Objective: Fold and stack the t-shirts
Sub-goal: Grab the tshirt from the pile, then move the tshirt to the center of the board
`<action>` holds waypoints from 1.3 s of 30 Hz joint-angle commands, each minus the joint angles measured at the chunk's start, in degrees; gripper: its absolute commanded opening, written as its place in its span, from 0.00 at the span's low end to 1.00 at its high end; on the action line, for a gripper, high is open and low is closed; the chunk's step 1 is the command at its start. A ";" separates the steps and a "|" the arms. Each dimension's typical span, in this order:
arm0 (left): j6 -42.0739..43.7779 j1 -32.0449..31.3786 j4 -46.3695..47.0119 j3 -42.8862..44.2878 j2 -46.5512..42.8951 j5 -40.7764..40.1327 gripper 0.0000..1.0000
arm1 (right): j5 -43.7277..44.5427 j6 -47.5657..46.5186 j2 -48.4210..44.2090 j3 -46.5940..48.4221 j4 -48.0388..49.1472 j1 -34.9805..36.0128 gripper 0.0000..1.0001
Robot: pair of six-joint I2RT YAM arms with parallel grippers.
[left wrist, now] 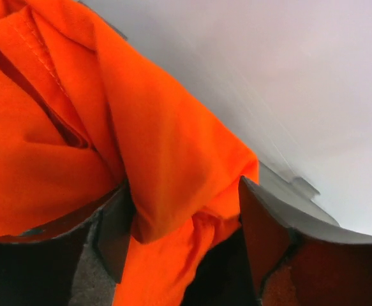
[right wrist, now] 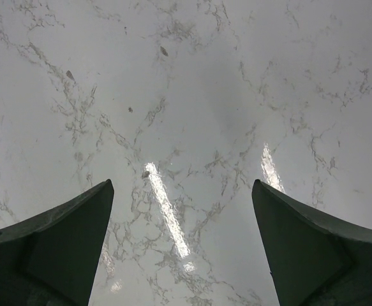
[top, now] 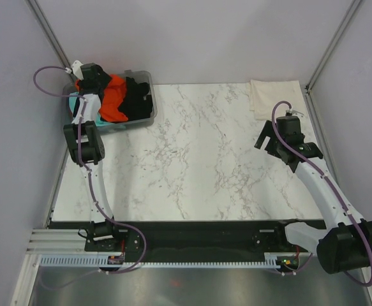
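Observation:
A bright orange-red t-shirt lies crumpled in the clear grey bin at the back left, beside a black t-shirt; a bit of teal cloth shows at the bin's left edge. My left gripper reaches down into the bin. In the left wrist view its jaws stand apart around a fold of the orange-red t-shirt, left gripper, with black cloth beneath. A folded cream-white t-shirt lies at the back right. My right gripper hovers open over bare marble.
The marble table stretches between the two arms. Grey walls and metal frame posts close in the back and sides. The bin sits in the back left corner against the wall.

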 commanded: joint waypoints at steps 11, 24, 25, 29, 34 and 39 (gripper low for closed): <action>-17.81 1.47 11.61 1.80 -3.73 16.92 0.02 | -2.33 -0.47 2.64 3.88 1.97 -1.04 0.98; -29.68 -3.63 22.45 2.10 -24.03 19.47 0.02 | -4.80 0.06 -3.95 3.35 2.07 2.12 0.98; -29.59 -3.72 22.36 3.09 -25.09 20.18 0.02 | -4.89 0.06 -5.00 3.44 1.81 2.13 0.98; -26.96 -5.47 20.08 2.75 -33.26 24.22 0.02 | -4.80 1.20 -7.81 3.53 -0.03 2.48 0.98; -25.64 -12.21 15.34 -9.36 -47.30 32.40 0.02 | -8.48 1.91 -10.89 3.01 -0.92 2.83 0.98; -21.33 -18.83 12.43 -33.21 -61.56 39.25 0.04 | -12.44 2.70 -12.74 2.48 -1.18 2.92 0.98</action>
